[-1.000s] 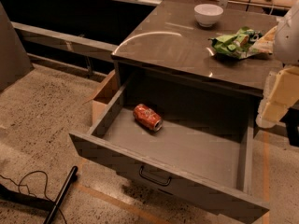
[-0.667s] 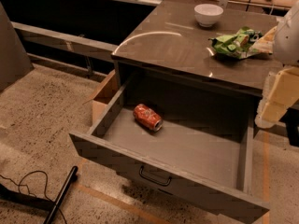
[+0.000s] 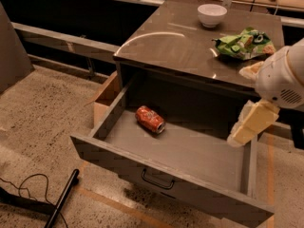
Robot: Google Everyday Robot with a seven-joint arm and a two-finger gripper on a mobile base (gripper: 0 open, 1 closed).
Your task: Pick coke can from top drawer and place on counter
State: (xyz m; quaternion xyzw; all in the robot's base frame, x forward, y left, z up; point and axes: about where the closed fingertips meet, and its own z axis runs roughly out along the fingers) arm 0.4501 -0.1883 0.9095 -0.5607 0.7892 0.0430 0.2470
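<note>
Speckled stone floor surrounds a grey-brown cabinet whose glossy bench fills the upper middle of the view, with the top drawer pulled wide open below it. At the right edge the gripper, a cream-coloured piece hanging from a rounded white arm housing, hovers above the drawer's right rear corner, just in front of the bench's front edge and touching nothing. Whether the gripper is spread or pressed together cannot be told from this angle, and it holds nothing that can be seen. The coke can lies on its side on the drawer floor, well to the left of the gripper and lower than it, near the drawer's back left part, with its silver end turned toward the front right. Beyond and above the gripper, on the bench, a crumpled green snack bag lies close to the arm housing, and a white bowl stands farther back near the bench's rear edge. Down and to the left of the gripper, a thin dark handle sits on the drawer's front panel. Far to the left, an open cardboard box rests against the drawer's left side, and a dark pole and a black cable lie on the floor.
</note>
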